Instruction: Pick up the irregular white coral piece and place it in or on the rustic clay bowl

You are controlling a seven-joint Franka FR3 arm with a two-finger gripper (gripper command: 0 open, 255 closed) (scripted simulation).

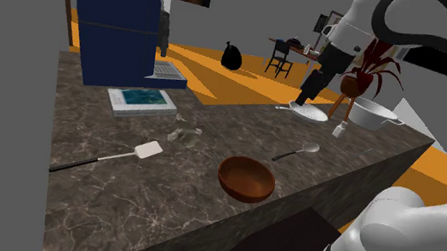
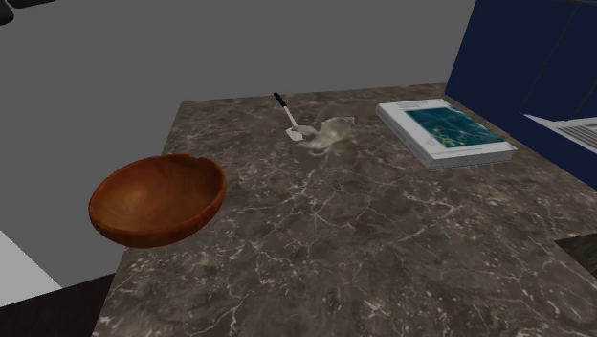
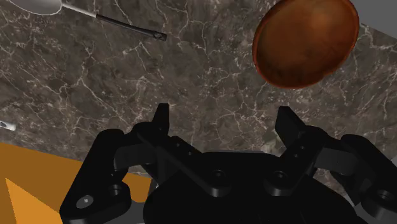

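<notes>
**Gripper open and empty; coral untouched on counter**

Shoulder view: The gripper (image 1: 305, 100) hangs over the far end of the counter (image 1: 161, 204), just above a white plate (image 1: 311, 114). It carries nothing. The coral (image 1: 185, 131), a pale irregular lump, lies on the counter well apart from the gripper, between a book (image 1: 142, 100) and the brown bowl (image 1: 246, 179). A spatula (image 1: 106, 157) lies near the coral, on this view's left. A spoon (image 1: 299, 151) lies between bowl and plate.

Second exterior view: The coral (image 2: 331, 134) rests on the counter (image 2: 383, 239) just beside the spatula (image 2: 293, 121); contact between them cannot be judged here. The bowl (image 2: 158, 199) sits at the counter's edge, well apart from the coral.

Wrist view: The gripper (image 3: 224, 124) has its two fingers (image 3: 161, 121) standing wide apart. Only bare counter (image 3: 127, 83) shows between them, and they touch nothing. The bowl (image 3: 305, 41) lies beyond one finger, and the spoon (image 3: 127, 25) lies off past the other.
</notes>
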